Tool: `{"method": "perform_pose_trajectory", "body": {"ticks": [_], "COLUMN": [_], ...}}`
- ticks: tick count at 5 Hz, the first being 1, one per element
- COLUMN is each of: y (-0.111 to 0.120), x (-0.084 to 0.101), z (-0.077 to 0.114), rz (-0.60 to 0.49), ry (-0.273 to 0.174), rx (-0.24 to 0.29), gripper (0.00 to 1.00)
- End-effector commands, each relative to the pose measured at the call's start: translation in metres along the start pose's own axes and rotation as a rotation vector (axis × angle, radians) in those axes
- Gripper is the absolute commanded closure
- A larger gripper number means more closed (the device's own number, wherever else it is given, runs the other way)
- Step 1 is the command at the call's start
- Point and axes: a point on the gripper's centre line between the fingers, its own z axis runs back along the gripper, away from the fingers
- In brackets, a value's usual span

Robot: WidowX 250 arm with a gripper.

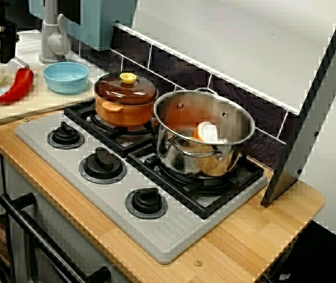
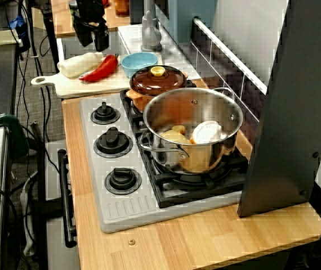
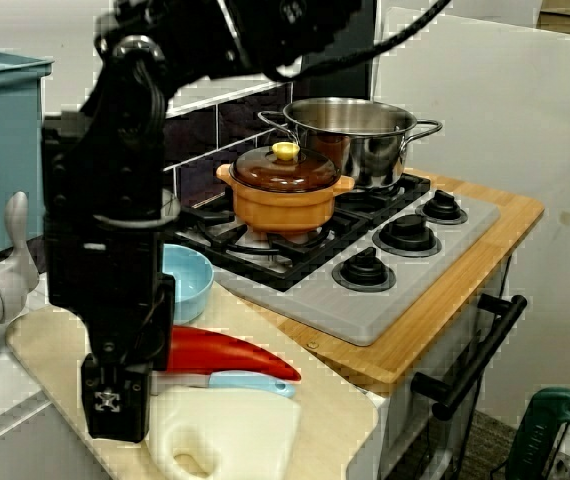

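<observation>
Red pepper (image 1: 16, 84), one; blue bowl (image 1: 66, 82), one

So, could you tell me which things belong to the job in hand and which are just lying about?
In hand: gripper, open at the cutting board; red pepper; white food item.
Lying about: blue bowl, orange lidded pot, steel pot, stove.
</observation>
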Motion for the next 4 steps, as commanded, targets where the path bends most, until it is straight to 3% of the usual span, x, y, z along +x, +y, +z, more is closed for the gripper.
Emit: {"method": "perform_pose_trajectory", "body": {"ticks": [1, 4], "y": [-0.0062, -0.0049], "x": [0.0038, 0.0060], "z": [0.0092, 0.0022], "rz": [0.008, 0.033], "ry": [-0.036, -0.016], "rx": [0.000, -0.004], "gripper": [0.00, 0.00]}}
